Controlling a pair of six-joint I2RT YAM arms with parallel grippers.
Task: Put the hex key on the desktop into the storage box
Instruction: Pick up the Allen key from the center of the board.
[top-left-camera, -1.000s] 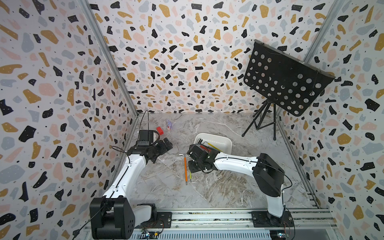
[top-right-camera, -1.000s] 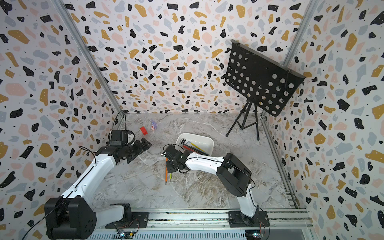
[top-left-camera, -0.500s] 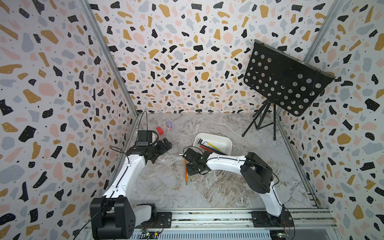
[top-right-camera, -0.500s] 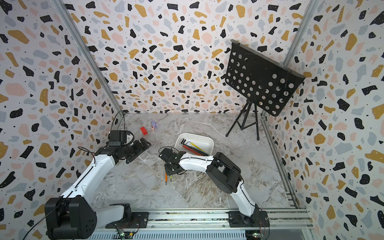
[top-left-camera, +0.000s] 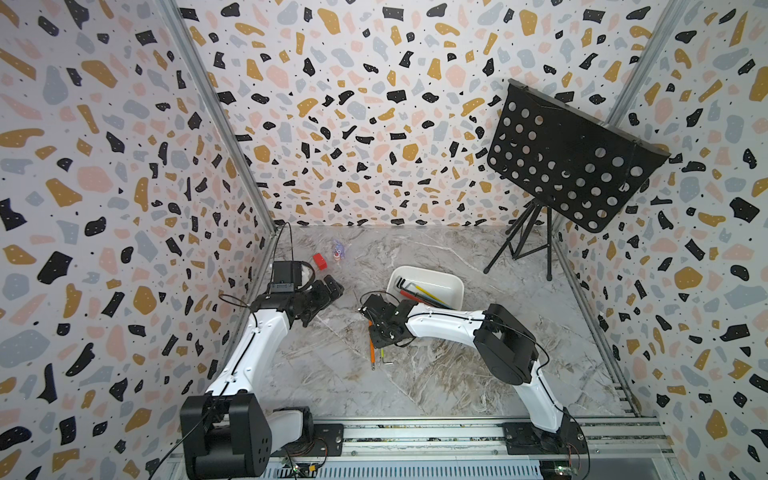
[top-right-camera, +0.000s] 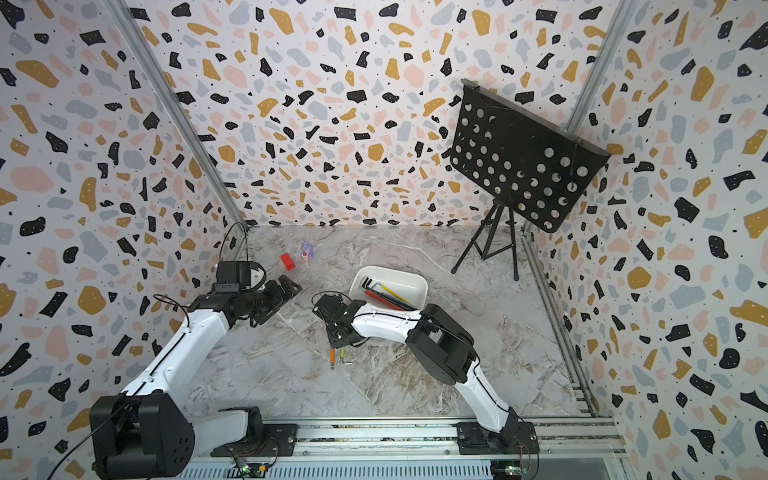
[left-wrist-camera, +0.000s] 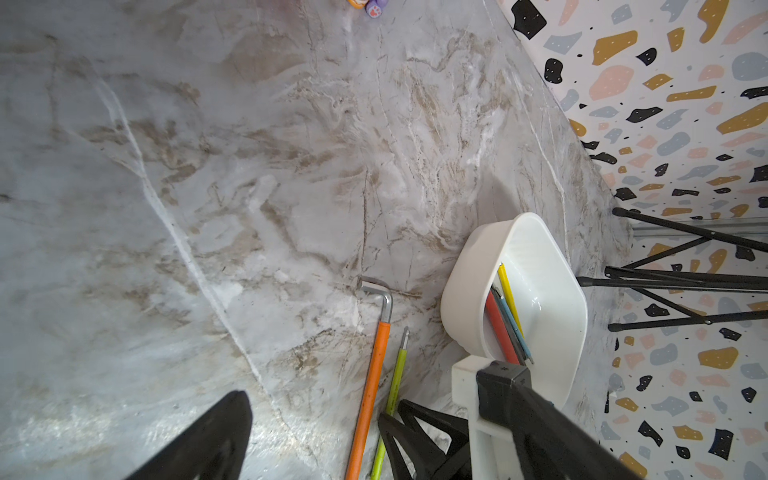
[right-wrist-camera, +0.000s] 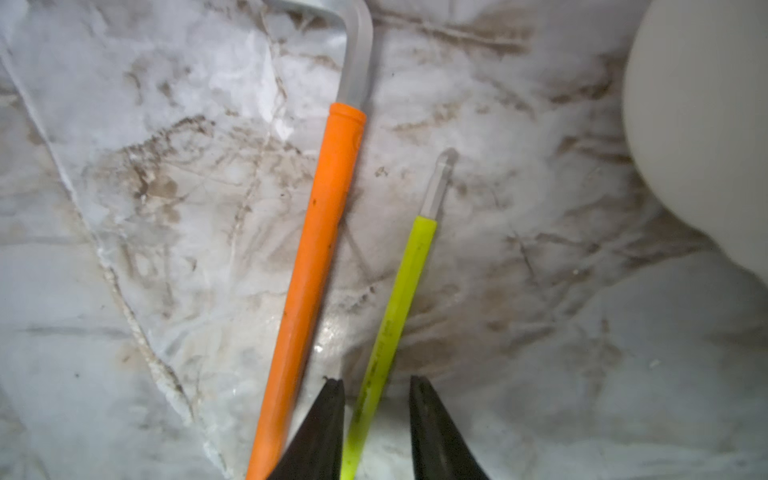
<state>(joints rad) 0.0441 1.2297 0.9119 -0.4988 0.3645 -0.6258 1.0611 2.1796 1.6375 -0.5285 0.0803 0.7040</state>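
Observation:
Two hex keys lie side by side on the marble desktop (top-left-camera: 436, 374): an orange-sleeved hex key (right-wrist-camera: 320, 249) and a thinner yellow-green hex key (right-wrist-camera: 399, 299). Both top views show them, orange (top-left-camera: 372, 351) and yellow-green (top-right-camera: 342, 355). My right gripper (right-wrist-camera: 376, 384) points down over them, open a narrow way, its fingertips either side of the yellow-green key with a gap showing. The white storage box (top-left-camera: 457, 286) stands just behind and holds several coloured hex keys. My left gripper (top-left-camera: 326, 299) hovers open to the left, with nothing between its fingers.
A red block (top-left-camera: 319, 260) and a small purple toy (top-left-camera: 339, 250) lie at the back left. A black perforated music stand (top-left-camera: 573, 166) on a tripod fills the back right corner. Aluminium rails run along the front, and patterned walls close the other three sides.
My right arm has swung to the left, bringing its gripper from beside the storage box to over the two keys. The left arm has stayed still.

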